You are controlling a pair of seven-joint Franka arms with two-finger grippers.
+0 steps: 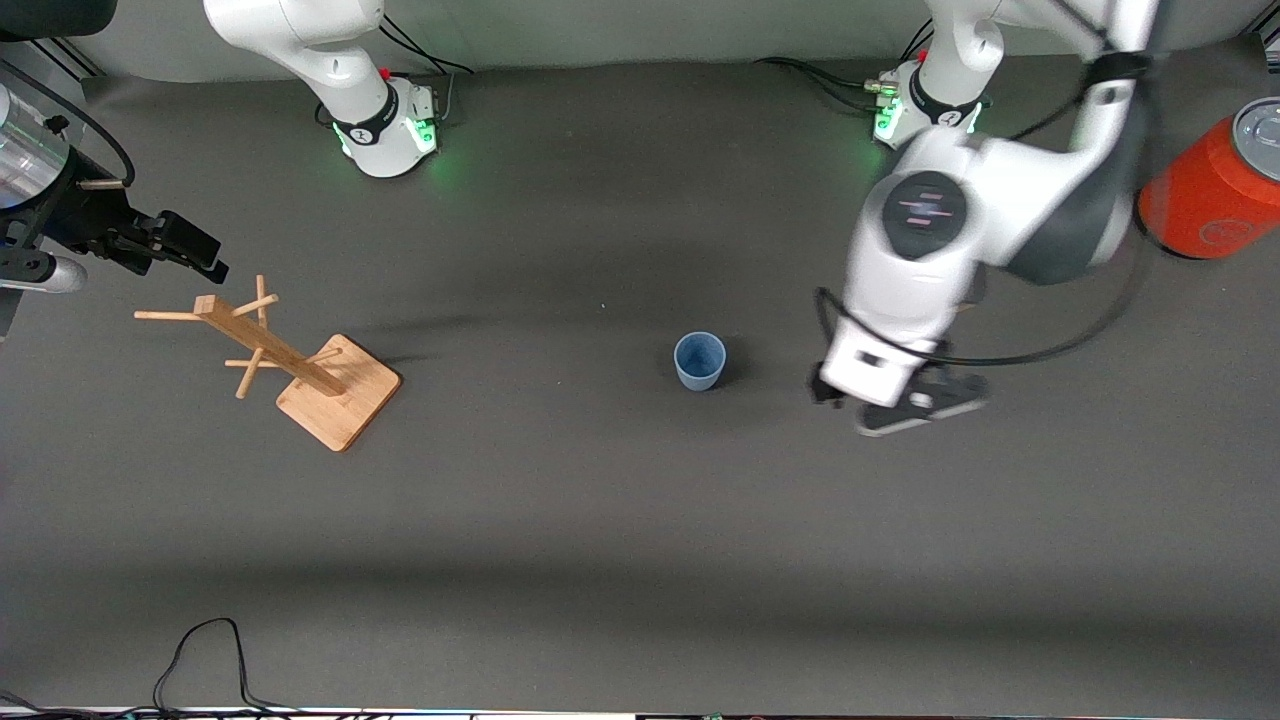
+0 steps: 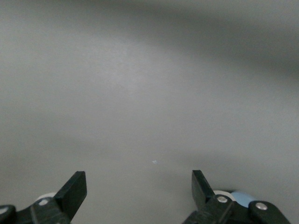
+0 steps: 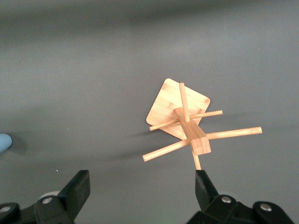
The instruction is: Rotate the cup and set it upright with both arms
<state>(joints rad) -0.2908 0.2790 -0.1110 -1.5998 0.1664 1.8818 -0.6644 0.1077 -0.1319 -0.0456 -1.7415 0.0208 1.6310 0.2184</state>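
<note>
The light-blue cup (image 1: 700, 361) stands upright on the dark table near its middle, rim up. My left gripper (image 1: 882, 404) hangs low beside the cup, toward the left arm's end, apart from it. In the left wrist view it (image 2: 138, 181) is open and empty over bare table. My right gripper (image 1: 188, 250) is up at the right arm's end, above the wooden rack (image 1: 290, 360), open and empty (image 3: 142, 181). The right wrist view shows the rack (image 3: 187, 123) below and a sliver of the cup (image 3: 3, 141) at its edge.
A large orange cylinder with a grey top (image 1: 1215, 185) lies at the left arm's end of the table. A black cable (image 1: 200, 650) loops at the table edge nearest the front camera. Both bases (image 1: 390, 125) (image 1: 925, 105) glow green.
</note>
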